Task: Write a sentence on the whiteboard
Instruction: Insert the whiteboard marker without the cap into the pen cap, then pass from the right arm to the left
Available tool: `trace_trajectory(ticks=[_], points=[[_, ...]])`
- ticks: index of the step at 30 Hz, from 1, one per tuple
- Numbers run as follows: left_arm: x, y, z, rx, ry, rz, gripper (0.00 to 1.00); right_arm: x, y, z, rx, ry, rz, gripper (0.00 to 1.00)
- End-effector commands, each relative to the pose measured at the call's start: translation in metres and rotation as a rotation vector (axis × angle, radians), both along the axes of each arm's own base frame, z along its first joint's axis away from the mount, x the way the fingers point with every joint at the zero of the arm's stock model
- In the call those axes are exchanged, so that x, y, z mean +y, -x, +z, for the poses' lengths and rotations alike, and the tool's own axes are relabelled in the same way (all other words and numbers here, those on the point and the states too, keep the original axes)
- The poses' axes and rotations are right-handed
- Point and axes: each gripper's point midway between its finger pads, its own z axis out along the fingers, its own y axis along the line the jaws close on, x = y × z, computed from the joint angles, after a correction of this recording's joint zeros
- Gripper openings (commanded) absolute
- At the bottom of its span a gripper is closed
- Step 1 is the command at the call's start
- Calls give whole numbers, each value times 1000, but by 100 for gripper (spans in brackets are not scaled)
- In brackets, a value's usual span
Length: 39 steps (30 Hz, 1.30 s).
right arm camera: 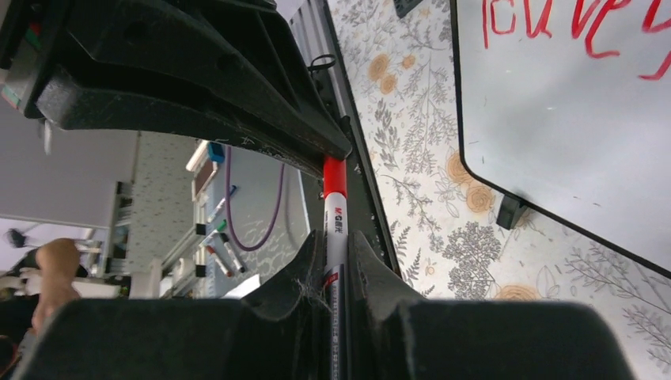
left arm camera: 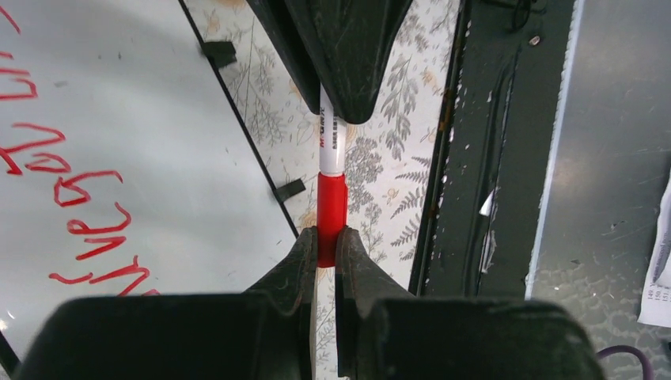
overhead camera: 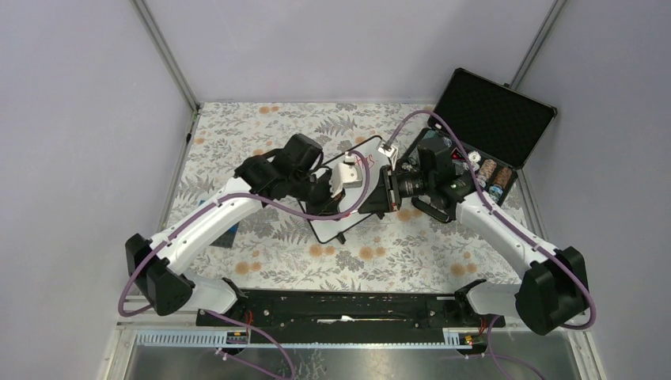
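The whiteboard (overhead camera: 340,226) lies tilted on the floral cloth in the middle, with the red handwritten sentence across it (left arm camera: 87,226); only parts of the letters show, also in the right wrist view (right arm camera: 554,20). A white marker (left arm camera: 331,142) with a red cap (left arm camera: 331,210) spans between both grippers above the board's near edge. My left gripper (left arm camera: 327,237) is shut on the red cap. My right gripper (right arm camera: 336,241) is shut on the marker's white body (right arm camera: 335,226). The cap (right arm camera: 334,168) sits on the body's end. In the top view, the left gripper (overhead camera: 328,190) and the right gripper (overhead camera: 381,190) face each other.
A black hinged case (overhead camera: 490,119) stands open at the back right with small items in its base. A blue object (overhead camera: 229,233) lies under the left arm. A black rail (overhead camera: 340,305) runs along the near edge. The board's black feet (left arm camera: 290,190) rest on the cloth.
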Motion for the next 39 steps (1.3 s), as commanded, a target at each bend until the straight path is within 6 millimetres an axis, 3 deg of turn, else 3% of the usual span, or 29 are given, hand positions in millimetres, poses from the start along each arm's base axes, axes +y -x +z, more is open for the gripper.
trace_trajectory(ticks=[1,5,11,14,17,20,24,30,39], points=[[-29,-28,42,-188,130,-13,0,16,7,-3,44,-107,72,0],[-23,-33,37,-225,94,13,0,17,7,-12,77,-133,63,0],[-17,-31,38,-225,77,26,9,18,6,-22,101,-134,54,0],[-17,-27,43,-214,81,18,19,18,4,-24,105,-133,45,0],[-17,-21,48,-206,105,1,41,18,4,-25,109,-131,41,0],[-17,-16,58,-170,153,-9,49,19,3,-24,112,-132,41,0],[-7,-18,72,-109,229,7,52,18,1,-15,99,-149,44,0],[17,-15,71,53,304,51,56,13,2,15,46,-212,66,0],[22,7,48,237,293,55,61,8,15,30,5,-225,132,0]])
